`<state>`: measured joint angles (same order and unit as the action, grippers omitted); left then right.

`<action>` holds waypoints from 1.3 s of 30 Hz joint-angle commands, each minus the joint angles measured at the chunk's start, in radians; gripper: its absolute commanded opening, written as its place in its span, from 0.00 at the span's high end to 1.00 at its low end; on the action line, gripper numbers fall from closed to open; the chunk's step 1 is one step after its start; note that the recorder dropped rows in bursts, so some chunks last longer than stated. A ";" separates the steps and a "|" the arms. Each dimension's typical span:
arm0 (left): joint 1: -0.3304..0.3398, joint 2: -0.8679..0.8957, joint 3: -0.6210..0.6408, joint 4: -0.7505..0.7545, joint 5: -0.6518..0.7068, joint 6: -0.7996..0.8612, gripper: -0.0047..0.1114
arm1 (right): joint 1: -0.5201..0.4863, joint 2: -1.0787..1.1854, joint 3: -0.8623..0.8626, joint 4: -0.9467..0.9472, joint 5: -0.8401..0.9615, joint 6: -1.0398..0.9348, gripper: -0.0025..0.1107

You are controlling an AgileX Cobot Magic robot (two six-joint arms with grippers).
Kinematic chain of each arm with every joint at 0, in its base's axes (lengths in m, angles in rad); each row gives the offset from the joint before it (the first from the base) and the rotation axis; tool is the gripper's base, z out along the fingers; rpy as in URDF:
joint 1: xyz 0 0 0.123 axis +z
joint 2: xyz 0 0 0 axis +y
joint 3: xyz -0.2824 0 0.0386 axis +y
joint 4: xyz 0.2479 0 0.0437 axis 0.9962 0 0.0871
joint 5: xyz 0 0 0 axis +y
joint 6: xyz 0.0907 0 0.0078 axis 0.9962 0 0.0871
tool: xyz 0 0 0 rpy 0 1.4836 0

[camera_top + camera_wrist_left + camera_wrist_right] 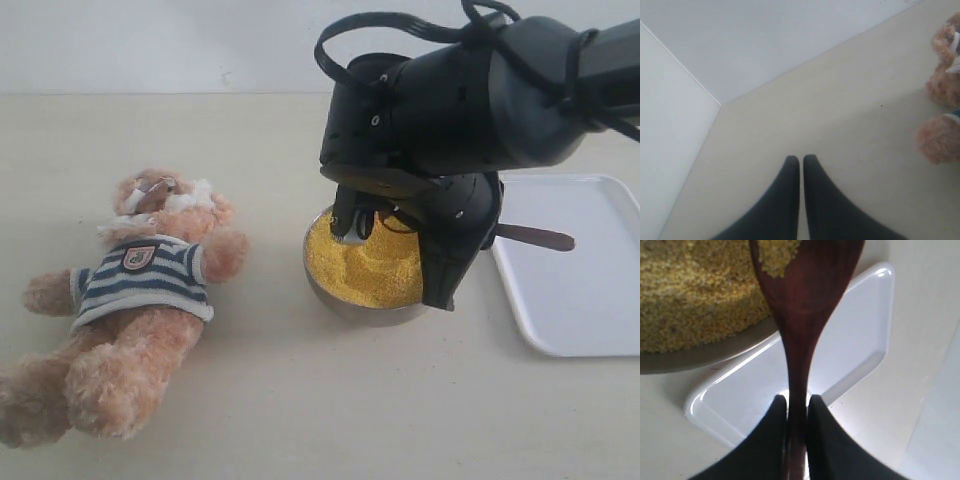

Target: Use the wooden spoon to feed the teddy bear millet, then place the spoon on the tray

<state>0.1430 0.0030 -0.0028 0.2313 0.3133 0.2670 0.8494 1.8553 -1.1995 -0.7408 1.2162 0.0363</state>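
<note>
The teddy bear [140,300] lies on its back at the left of the exterior view, head toward the upper left, feet at the lower left corner, so its long axis runs steeply down the frame with a slight lean. The tray [590,300] sits at the right edge, just beside the metal bowl [345,298] at centre, which is heaped with millet [375,270]. The bear's muzzle is therefore leftward and a little up-frame from the bowl, well apart from it. The wooden spoon [800,315] points its round end at the millet, with a few grains on it, and its handle toward the tray. The right gripper [796,402] pinches that slim handle between nearly closed fingers. The left gripper [800,160] is pressed closed on nothing (only parts of the bear show at the edge of its own view).
</note>
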 commanded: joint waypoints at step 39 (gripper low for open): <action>0.004 -0.003 0.003 0.001 -0.003 0.001 0.93 | -0.003 0.042 0.002 -0.003 0.005 0.023 0.98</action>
<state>0.1430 0.0030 -0.0028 0.2313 0.3133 0.2670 0.8494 1.9005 -1.1995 -0.7480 1.2162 0.0634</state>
